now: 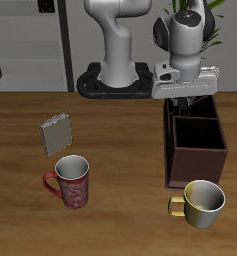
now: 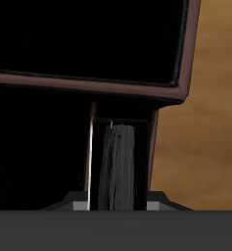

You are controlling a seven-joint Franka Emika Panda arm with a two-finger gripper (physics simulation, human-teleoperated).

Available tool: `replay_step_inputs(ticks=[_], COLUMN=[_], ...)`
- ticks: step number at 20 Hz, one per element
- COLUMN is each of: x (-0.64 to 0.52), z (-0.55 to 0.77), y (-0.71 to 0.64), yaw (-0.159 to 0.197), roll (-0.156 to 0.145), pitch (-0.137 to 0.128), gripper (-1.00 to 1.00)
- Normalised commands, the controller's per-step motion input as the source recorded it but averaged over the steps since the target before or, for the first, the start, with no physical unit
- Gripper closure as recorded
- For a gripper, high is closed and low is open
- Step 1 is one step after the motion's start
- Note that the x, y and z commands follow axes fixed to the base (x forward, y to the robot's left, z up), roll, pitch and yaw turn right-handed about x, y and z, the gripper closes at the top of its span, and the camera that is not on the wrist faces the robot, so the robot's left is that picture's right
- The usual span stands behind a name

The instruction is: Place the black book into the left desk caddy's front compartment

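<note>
Black book [image 2: 119,167] pinched upright in the closed hand [image 1: 183,92], just above the left desk caddy [image 1: 195,160] rim.

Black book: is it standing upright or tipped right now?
Upright: in the wrist view the black book hangs on edge between the gripper fingers, over the left desk caddy.

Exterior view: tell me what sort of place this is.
Likely a simulated study or office desk: a wooden table bearing a desk caddy, a grey speckled book and two mugs, with pale shelving and a plant behind.
</note>
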Motion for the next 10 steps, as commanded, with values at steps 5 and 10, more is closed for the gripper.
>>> replay_step_inputs(ticks=[5, 10], x=[0.03, -0.01], z=[-0.14, -0.04], y=[0.0, -0.02], yaw=[-0.031, -0.02], roll=[0.0, 0.025], pitch=[0.048, 0.039], gripper=[-1.0, -1.0])
